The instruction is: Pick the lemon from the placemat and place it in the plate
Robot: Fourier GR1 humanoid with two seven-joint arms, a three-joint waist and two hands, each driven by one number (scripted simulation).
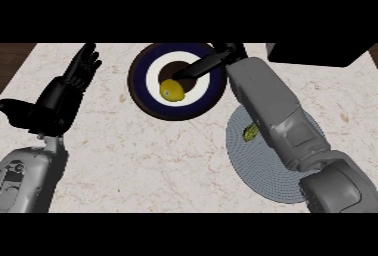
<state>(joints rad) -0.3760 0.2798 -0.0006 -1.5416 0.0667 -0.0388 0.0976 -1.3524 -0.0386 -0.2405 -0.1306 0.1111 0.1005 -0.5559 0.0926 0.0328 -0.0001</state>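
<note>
One lemon (172, 91) is seen on the blue-rimmed plate (142, 86), touched by the right hand (210, 61); whether its fingers are gripping cannot be told. Left hand (66, 90) is held open over the counter (148, 160).

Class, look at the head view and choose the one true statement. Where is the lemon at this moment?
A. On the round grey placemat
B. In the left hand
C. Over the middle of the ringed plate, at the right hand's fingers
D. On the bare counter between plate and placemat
C. The lemon sits over the centre of the plate, with the right hand reaching it from the upper right, away from the placemat.
</note>
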